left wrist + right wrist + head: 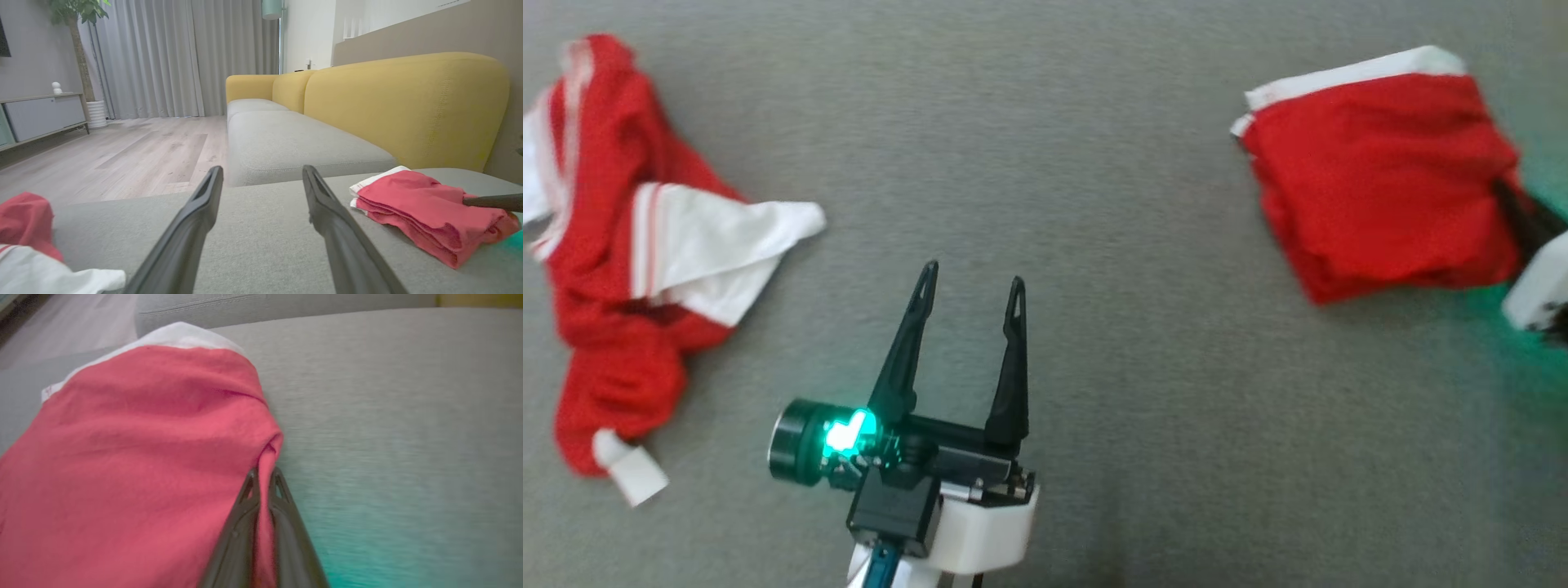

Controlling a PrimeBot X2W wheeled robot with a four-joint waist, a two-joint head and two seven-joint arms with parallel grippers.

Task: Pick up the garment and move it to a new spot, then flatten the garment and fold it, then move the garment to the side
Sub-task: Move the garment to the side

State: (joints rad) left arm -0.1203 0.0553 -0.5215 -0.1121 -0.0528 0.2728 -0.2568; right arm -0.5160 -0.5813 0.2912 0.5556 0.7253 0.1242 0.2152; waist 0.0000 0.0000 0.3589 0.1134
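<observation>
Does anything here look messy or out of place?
Yes: the red-and-white garment on the robot's left lies crumpled in a heap, one white part flopped out. The folded red garment on its right is tidy, its edge pinched in the right gripper. Nothing looks spilled or torn.

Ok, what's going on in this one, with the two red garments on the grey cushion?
The robot's right tool is shut on the edge of the folded red garment, which lies on the grey sofa seat toward the robot's right; a pinch of red cloth is caught in its grip. The left tool is open over bare cushion, holding nothing. A second red and white garment lies crumpled on the left, untouched. The folded piece looks about to be moved aside.
</observation>
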